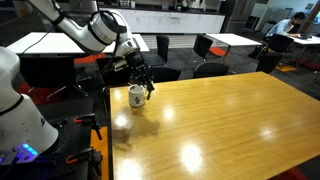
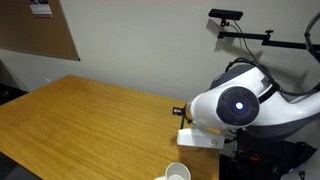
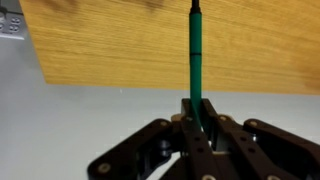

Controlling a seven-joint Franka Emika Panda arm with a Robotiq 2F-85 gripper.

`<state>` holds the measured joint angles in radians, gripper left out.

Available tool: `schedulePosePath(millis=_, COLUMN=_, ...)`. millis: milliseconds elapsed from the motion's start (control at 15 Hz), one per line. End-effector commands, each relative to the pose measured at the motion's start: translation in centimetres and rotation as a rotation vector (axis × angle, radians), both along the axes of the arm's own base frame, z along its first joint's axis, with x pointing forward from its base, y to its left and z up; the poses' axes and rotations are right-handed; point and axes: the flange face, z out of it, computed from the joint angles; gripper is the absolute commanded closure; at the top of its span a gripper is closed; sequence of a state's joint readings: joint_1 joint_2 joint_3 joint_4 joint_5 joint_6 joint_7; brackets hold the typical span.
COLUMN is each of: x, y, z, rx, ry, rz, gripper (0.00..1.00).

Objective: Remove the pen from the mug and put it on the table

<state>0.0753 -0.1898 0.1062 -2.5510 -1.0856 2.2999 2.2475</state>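
The green pen (image 3: 196, 60) stands straight out from between my gripper's black fingers (image 3: 198, 112), which are shut on its lower end. In an exterior view my gripper (image 1: 145, 80) hangs just above and beside the whitish-grey mug (image 1: 136, 96), which stands near the corner of the honey-brown table (image 1: 220, 120). The pen is too thin to make out there. The mug's rim (image 2: 176, 172) also shows at the bottom edge of an exterior view, on the same table (image 2: 80, 120). The wrist view shows the table's wooden top (image 3: 120, 45) beyond the pen.
The robot's white arm (image 1: 95, 28) reaches in from the side, and its large joint (image 2: 236, 105) sits by the table's end. White-topped tables (image 1: 60, 42) and black chairs (image 1: 205, 45) stand behind. A wall socket (image 3: 10, 22) shows in the wrist view.
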Motion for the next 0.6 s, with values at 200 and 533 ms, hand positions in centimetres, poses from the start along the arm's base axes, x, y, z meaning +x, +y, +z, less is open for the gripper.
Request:
schedulePosePath(millis=200, x=-0.8, y=-6.8, z=-1.1, rx=0.076, ry=-0.041, rz=-0.146, gripper=0.97)
schedulePosePath(millis=533, x=-0.6, y=-10.6, z=-2.5, rx=0.172, ry=-0.049, rz=-0.190, gripper=0.97)
